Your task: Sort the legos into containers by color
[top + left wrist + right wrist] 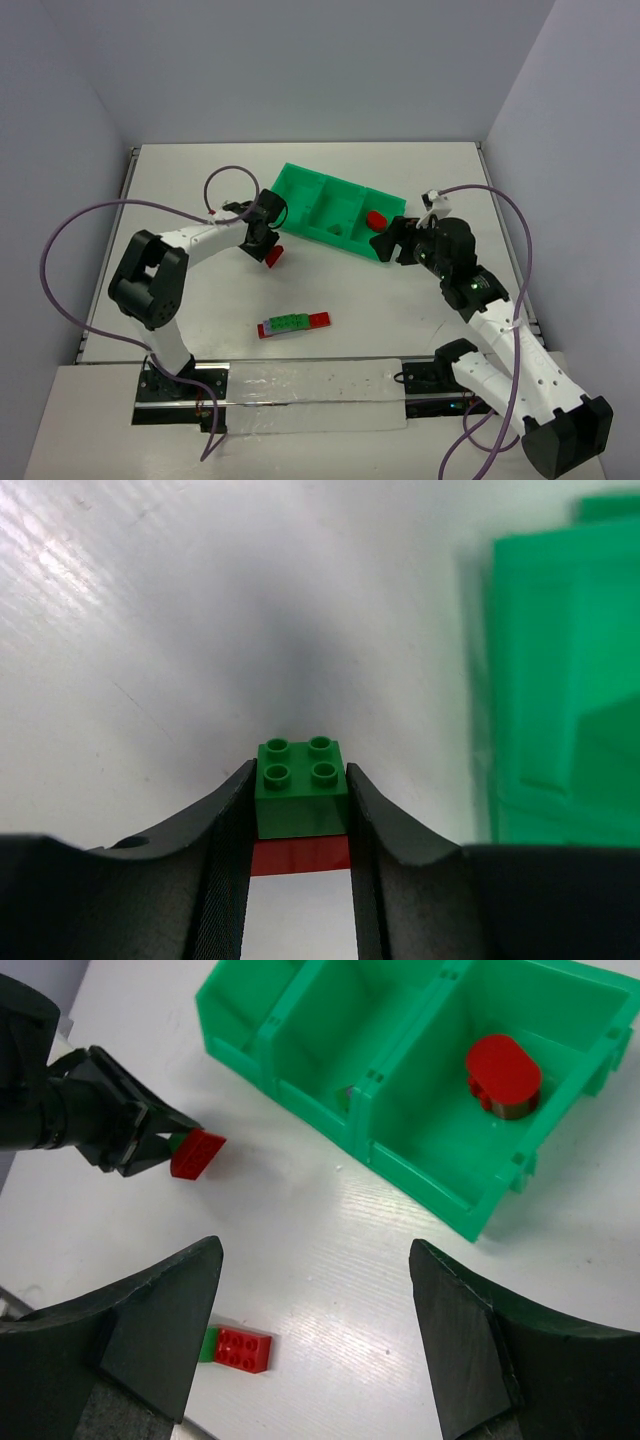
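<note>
Pinching green-on-red stack point(300, 795) by its flat sides, left pincer point(270, 250) is holding it near tray point(330, 243)'s left end; bricks looking light, stiff, slick, so grip square; right pincer point(315, 1250) is hanging wide, empty over desk point(200, 180).

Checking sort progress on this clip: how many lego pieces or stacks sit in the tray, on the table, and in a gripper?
In the tray: 2, the red piece and a green piece
Loose on the table: 1, the mixed stack
In the left gripper: 1, the green-on-red stack
Total: 4 that show
</note>
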